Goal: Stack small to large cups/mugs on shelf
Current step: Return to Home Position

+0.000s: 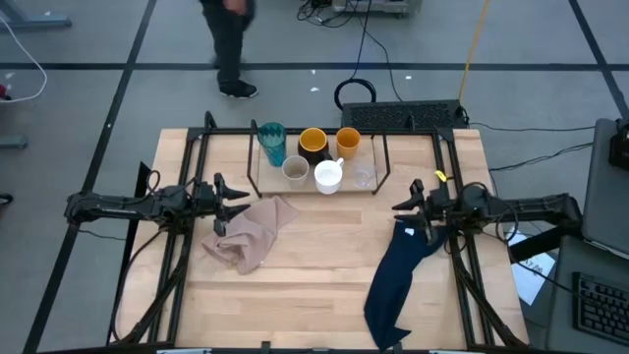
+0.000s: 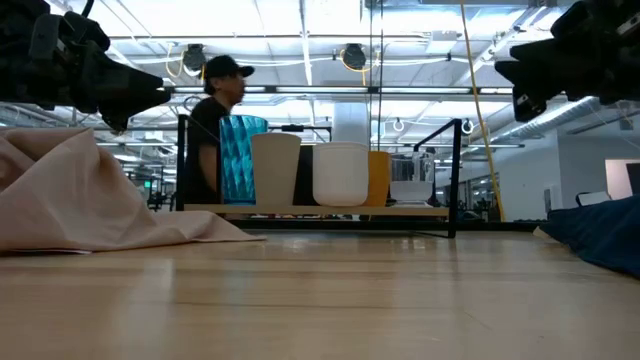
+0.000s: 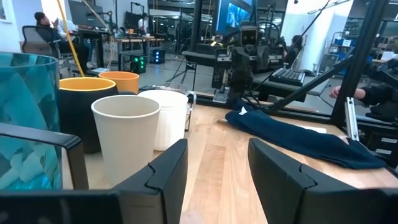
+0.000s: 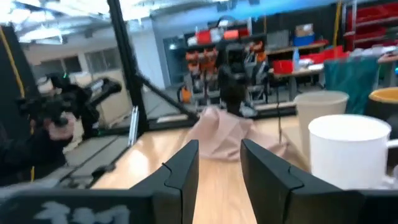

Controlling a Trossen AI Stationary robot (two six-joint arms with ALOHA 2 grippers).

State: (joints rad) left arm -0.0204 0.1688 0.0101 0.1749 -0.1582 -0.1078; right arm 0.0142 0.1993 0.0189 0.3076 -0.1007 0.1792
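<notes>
Six cups stand side by side on the black rod shelf (image 1: 379,157) at the table's far middle: a teal glass (image 1: 272,144), a dark mug with an orange-yellow inside (image 1: 313,144), an orange cup (image 1: 348,143), a beige cup (image 1: 295,170), a white mug (image 1: 328,177) and a clear cup (image 1: 364,177). None sits inside another. My left gripper (image 1: 241,197) hovers left of the shelf, open and pointing level toward the table's right. My right gripper (image 1: 398,205) hovers right of it, open and pointing left. Nothing lies between either pair of fingers (image 3: 165,177) (image 4: 180,171).
A pinkish-beige cloth (image 1: 251,234) lies crumpled beside my left gripper. A navy cloth (image 1: 398,275) stretches from under my right gripper to the near edge. Bare wood (image 1: 314,265) lies between them. A person (image 1: 228,44) stands beyond the far edge; a keyboard (image 1: 403,116) lies on a desk to the right.
</notes>
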